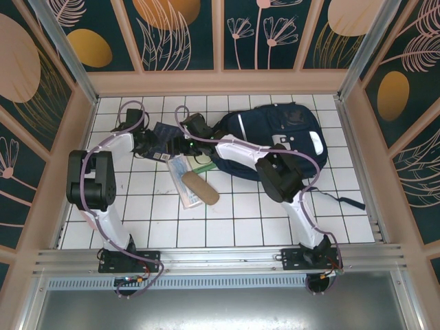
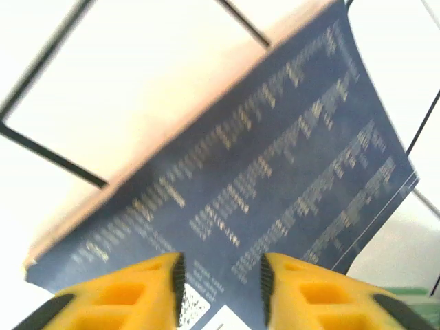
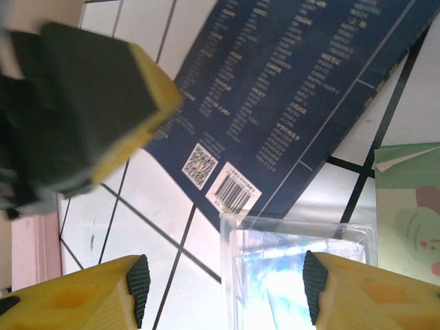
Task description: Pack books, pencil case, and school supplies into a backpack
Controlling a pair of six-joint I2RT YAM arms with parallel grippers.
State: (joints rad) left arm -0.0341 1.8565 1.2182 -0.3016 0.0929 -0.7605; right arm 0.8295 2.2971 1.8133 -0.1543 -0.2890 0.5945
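Left pincer [image 2: 221,278] parted over navy book [image 2: 275,158] — book lies on tiled tabletop [image 1: 240,220], left of backpack [image 1: 282,134]. Right pincer [image 3: 227,292] wide open — above clear packet [image 3: 295,261].

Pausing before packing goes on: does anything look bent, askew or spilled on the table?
The navy book stands out: in the left wrist view its right edge seems to bow instead of lying flat, though that view is blurred. The clear packet lies against its barcode corner. Nothing looks spilled.
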